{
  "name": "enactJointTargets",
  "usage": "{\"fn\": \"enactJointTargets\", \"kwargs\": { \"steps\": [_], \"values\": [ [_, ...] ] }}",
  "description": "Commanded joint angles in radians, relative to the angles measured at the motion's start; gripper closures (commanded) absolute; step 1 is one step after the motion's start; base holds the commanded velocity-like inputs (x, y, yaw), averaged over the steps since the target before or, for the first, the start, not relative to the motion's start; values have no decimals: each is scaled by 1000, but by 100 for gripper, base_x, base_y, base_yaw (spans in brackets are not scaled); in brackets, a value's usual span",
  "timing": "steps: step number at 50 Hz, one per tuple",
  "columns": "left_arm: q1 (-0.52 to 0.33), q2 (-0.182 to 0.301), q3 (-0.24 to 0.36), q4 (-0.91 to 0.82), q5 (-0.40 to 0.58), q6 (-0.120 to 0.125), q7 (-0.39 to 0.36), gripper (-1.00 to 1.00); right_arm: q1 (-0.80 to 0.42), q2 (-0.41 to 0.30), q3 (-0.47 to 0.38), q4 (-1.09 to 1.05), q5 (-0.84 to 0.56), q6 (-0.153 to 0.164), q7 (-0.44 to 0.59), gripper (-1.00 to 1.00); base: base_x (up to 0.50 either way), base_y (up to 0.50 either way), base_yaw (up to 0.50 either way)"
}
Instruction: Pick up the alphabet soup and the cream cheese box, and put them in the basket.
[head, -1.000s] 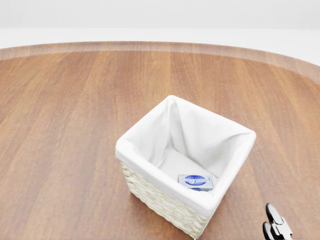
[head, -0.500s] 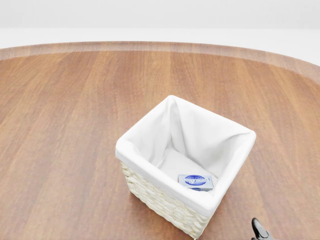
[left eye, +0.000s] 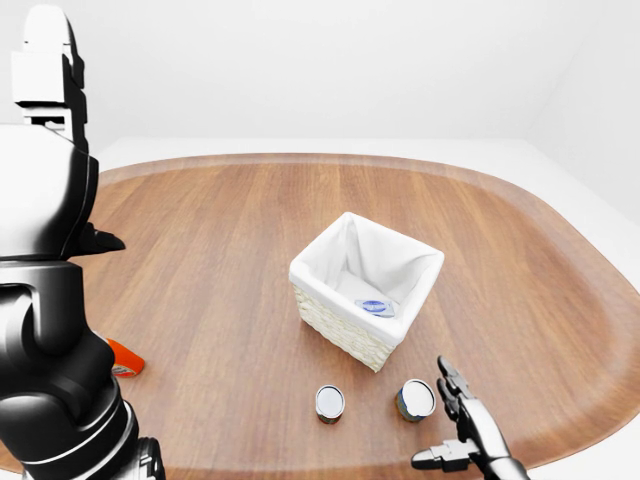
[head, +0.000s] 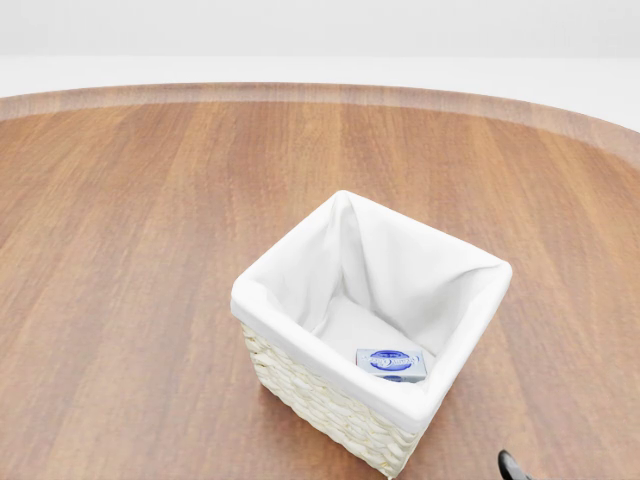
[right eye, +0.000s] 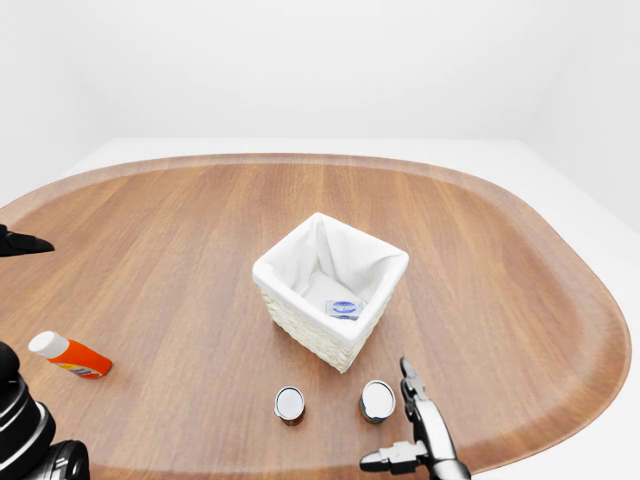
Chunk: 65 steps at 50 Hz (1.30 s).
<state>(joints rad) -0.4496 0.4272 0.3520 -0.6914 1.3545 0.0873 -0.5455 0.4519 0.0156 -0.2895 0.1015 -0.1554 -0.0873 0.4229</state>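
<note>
Right hand open, empty, beside a can.

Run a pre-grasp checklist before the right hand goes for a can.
1. Cream cheese box inside the basket: ok.
2. Right hand open, holding nothing: ok.
3. Which of the two cans is the soup: cannot tell, labels hidden.
4. Nearer can beside the right hand, not yet touched: ok.
5. Basket upright with room left: ok.
6. Orange bottle lies far from the path: ok.
</note>
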Motion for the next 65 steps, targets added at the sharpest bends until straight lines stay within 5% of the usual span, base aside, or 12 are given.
{"fn": "enactJointTargets", "kwargs": {
  "steps": [1,62,64,65],
  "values": [
    [-4,2,-1,8,19,0,-8,-100,-14,-10,-7,33,-11,0,-18,-100,0,0,0],
    [-1,1,3,7,9,0,-2,-100,-111,-67,126,159,-60,0,-173,-100,0,0,0],
    [-1,2,3,7,9,0,-3,-100,-109,-68,127,154,-56,0,-172,-2,0,0,0],
    [-2,3,3,7,9,0,-4,-100,-111,-71,127,161,-56,0,-173,100,0,0,0]
  ]
}}
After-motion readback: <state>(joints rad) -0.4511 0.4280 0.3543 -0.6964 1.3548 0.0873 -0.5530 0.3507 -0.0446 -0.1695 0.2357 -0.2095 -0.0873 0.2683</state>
